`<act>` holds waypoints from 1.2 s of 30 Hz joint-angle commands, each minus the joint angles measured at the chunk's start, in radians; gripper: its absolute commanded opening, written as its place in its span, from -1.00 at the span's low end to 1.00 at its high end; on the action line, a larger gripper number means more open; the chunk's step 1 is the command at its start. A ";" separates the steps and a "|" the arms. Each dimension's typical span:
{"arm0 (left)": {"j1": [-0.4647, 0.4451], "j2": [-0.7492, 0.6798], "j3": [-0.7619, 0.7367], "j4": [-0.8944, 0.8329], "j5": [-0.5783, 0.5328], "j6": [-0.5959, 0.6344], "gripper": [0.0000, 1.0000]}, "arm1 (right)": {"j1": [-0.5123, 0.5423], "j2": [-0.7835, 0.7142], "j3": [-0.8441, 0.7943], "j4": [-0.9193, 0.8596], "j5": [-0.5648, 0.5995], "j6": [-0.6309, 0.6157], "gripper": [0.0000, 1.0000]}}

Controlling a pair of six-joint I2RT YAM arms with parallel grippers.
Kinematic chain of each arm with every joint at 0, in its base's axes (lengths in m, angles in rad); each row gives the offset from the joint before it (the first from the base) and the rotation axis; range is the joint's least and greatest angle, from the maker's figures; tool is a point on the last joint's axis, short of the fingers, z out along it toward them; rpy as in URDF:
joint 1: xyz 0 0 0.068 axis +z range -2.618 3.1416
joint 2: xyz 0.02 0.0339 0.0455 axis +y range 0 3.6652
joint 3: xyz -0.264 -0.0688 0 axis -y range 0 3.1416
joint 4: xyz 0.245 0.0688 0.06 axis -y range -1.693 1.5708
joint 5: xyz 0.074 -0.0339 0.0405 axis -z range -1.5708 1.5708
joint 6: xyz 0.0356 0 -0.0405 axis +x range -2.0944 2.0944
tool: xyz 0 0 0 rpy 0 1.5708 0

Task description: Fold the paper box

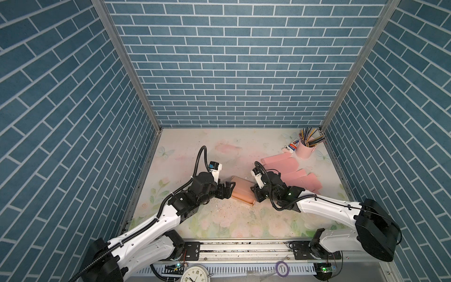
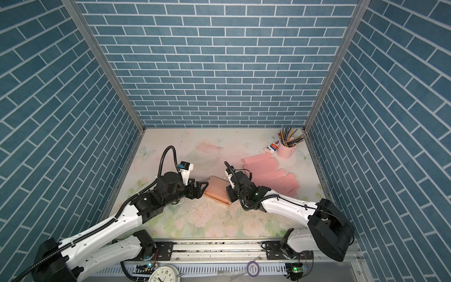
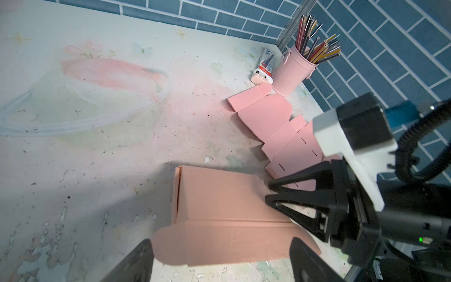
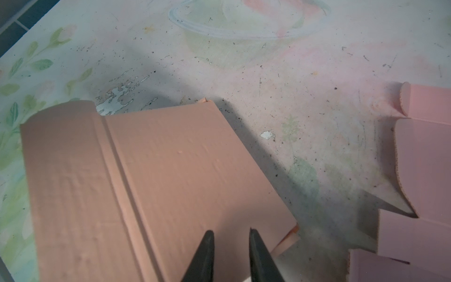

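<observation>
Inside blue brick-print walls, on a worn floral worktop: paper box mid-worktop, between both hands, with a loose rounded flap toward the left one. Left hand spread wide and empty, straddling that flap. Right hand nearly closed at the opposite end, tips over the top panel; gripping or only pressing, cannot tell. Best to pin firmly with the right, then sweep the flap along its crease and tuck squarely. Print on the tube by the pencil cup too small to read; clock numerals legible.
</observation>
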 commanded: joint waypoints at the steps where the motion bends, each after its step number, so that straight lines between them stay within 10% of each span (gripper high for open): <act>1: 0.046 0.104 0.062 0.028 0.108 0.052 0.76 | 0.007 0.005 -0.004 -0.022 0.000 0.028 -0.46; 11: 0.071 0.357 0.080 0.116 0.148 0.086 0.70 | 0.023 -0.004 -0.015 -0.033 0.014 0.063 -0.46; 36: 0.079 0.387 -0.053 0.191 0.139 0.078 0.24 | 0.023 -0.292 -0.161 -0.018 -0.083 0.359 -0.21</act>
